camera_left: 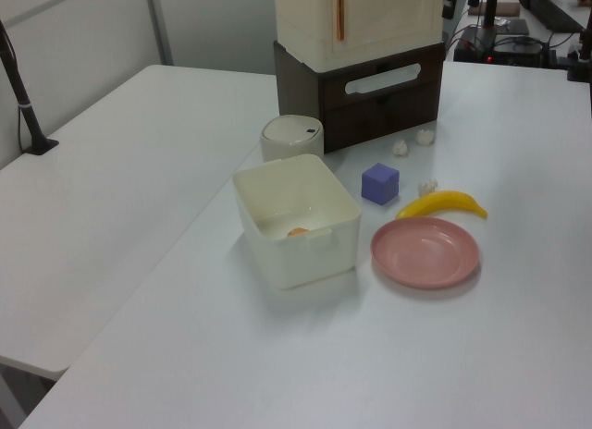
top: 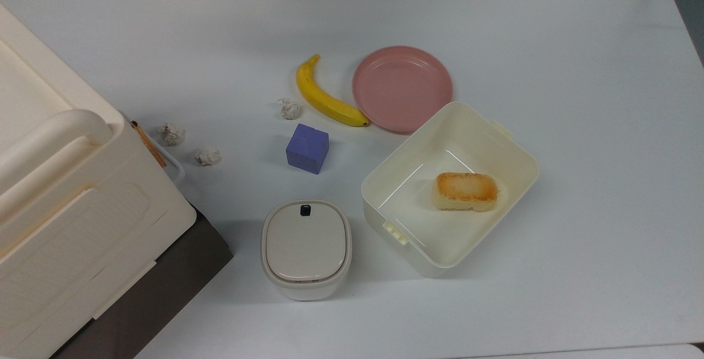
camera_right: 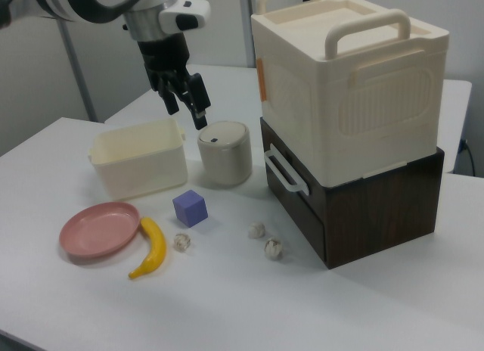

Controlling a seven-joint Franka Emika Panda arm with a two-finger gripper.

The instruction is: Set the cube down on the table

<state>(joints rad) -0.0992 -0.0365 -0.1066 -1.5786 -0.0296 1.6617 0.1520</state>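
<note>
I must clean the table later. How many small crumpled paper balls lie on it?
3. One lies beside the banana, above the cube in the top view. Two lie near the stacked boxes. Others may be hidden behind these.

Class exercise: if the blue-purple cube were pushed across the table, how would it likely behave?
The cube rests on a flat face on the table, so it would likely slide, not roll. Its squat, equal sides suggest little tipping. Its matte surface probably gives some grip rather than slipping.
</note>
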